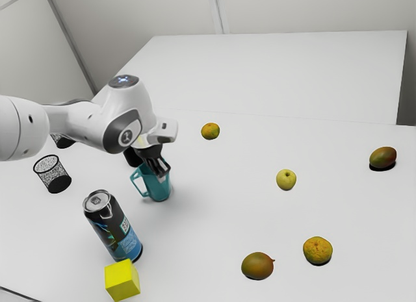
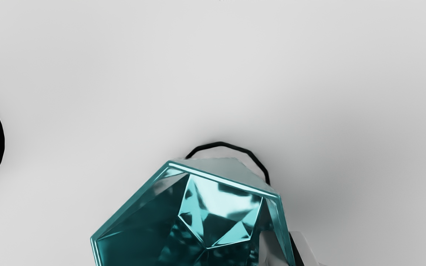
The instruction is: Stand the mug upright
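Left of centre in the exterior view, the teal mug (image 1: 158, 189) is mouth up on the white table (image 1: 214, 204), handle toward the frame's left. The black gripper (image 1: 161, 169) is at its rim, and in the wrist view one finger (image 2: 271, 248) is inside the mug and the other outside, seemingly pinching the wall between them. I can't quite tell whether the base sits flat. Toward the lower left of the exterior view are a tall can (image 1: 114, 227) and a yellow cube (image 1: 122, 280); a black mesh cup (image 1: 52, 175) lies farther left.
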